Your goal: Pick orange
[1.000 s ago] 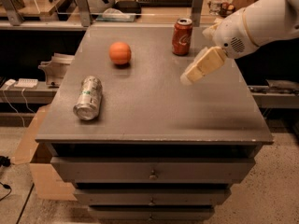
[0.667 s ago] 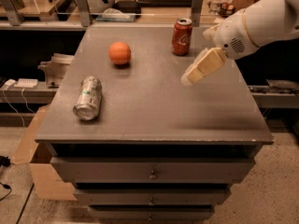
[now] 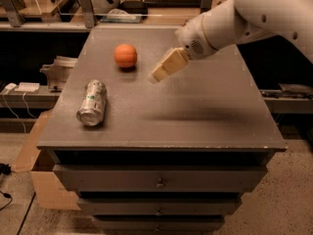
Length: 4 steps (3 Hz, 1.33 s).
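Observation:
The orange is a small round fruit sitting on the grey table top toward the back left. My gripper hangs over the table just right of the orange and slightly nearer the front, pointing down-left toward it and not touching it. The white arm reaches in from the upper right.
A silver can lies on its side at the table's left, in front of the orange. Drawers sit under the top. A cardboard box stands on the floor at the left. Shelves with clutter run behind the table.
The gripper and arm have moved left across the table, close to the orange. The red can at the back is now hidden behind the arm.

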{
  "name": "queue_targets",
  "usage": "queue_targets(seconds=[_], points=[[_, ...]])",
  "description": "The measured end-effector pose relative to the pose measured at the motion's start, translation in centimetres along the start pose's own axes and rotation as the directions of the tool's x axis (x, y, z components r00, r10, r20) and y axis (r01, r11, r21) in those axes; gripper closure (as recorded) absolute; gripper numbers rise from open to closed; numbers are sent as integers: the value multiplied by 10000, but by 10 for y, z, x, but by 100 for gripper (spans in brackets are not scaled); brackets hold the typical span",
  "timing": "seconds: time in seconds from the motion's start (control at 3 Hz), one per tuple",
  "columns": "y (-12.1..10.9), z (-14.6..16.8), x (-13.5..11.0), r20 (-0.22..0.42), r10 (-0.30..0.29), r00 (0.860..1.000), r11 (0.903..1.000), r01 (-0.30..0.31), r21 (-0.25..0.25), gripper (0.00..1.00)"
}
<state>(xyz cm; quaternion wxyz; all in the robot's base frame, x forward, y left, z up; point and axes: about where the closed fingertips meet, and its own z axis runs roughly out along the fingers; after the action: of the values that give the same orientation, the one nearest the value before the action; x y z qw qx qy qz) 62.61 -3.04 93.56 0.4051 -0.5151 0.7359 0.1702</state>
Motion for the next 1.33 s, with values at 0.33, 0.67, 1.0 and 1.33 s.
queue_targets(seconds=[0.33,0.67,1.0,1.33], points=[[2,37,-23,311,81,9995,9995,-91,306,0],[1,78,-38,564,702,9959,9938,-747,818,0],[-5,98,-46,781,1167,9901,9855,-1252,1144,0],[-12,118,-59,1018,1298,9863,9811,-1426,1307,0]])
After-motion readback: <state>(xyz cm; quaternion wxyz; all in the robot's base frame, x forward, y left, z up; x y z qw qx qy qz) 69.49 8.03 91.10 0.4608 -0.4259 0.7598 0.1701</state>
